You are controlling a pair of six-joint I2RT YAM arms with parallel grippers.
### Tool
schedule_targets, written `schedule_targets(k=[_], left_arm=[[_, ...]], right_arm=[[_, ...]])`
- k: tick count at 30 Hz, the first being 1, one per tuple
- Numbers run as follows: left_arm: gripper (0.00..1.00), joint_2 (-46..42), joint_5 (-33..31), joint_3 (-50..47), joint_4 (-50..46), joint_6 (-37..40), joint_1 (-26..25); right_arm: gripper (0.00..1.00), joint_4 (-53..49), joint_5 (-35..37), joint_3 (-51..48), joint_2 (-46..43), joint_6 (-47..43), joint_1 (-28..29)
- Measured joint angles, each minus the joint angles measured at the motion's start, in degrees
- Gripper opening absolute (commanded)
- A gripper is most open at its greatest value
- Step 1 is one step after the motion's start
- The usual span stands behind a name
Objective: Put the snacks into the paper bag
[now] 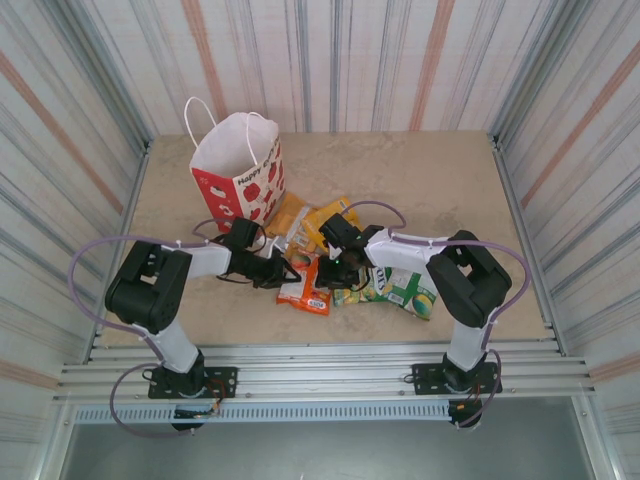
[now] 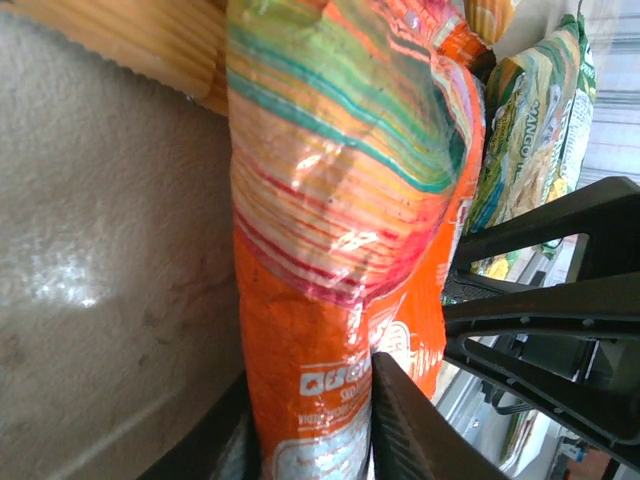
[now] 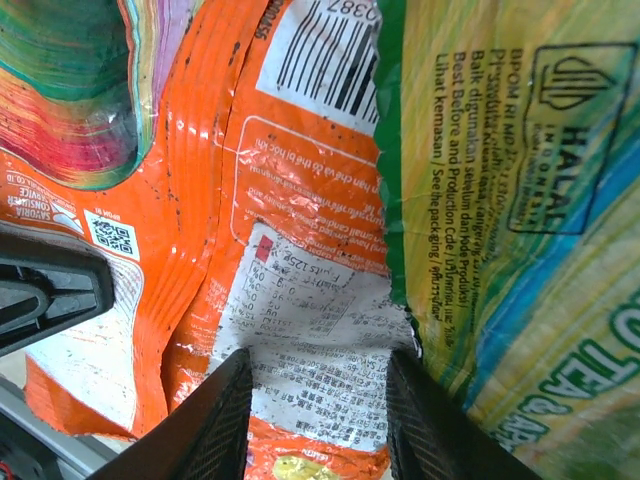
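The snacks (image 1: 330, 255) lie in a loose heap on the beige table (image 1: 450, 190), near its middle and just in front of the paper bag (image 1: 240, 170). The bag stands upright and open-mouthed at the back left, white with red apple prints, its string handles up.

At the front of the heap is an orange packet (image 2: 330, 330) with a rainbow-striped top. The left gripper (image 2: 312, 400) is clamped on it, 1 dark finger pressed against each side, so the foil narrows between them. The right gripper (image 3: 318, 380) reaches in from the other side, close to the left one. Its 2 fingers stand apart astride the packet's crumpled white nutrition panel, with the barcode just beyond. Whether they press on the foil cannot be told.

Touching the orange packet on the right is a green packet (image 3: 520, 250) printed with a "HALAL" mark and a blue band. Behind the grippers, a yellow packet (image 1: 325, 222) and another orange one (image 1: 288, 212) lie nearest the bag's base.

Striped corrugated walls (image 1: 400, 60) enclose the table on 3 sides.
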Motion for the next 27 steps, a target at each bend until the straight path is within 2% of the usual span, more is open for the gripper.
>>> schedule_targets(k=[5,12,19,27], left_arm=[[0.12,-5.14,-1.18,0.13,-3.26,0.44,-0.37],[0.05,-17.35,-6.88,5.62,-17.0,4.76,-0.48],[0.04,-24.9,-14.29,21.4,-34.05,14.56,-1.25],[0.03,-23.63,-25.83,43.23,-49.68,27.52,-1.73]], right_arm=[[0.52,0.39,0.42,-0.11,-1.27,-0.04,-0.13],[0.54,0.09,3.28,-0.52,-11.8,-0.79,-1.55],[0.55,0.17,7.17,-0.46,-24.09,-4.15,-3.45],[0.54,-0.28,9.64,3.58,-28.35,-9.16,-4.17]])
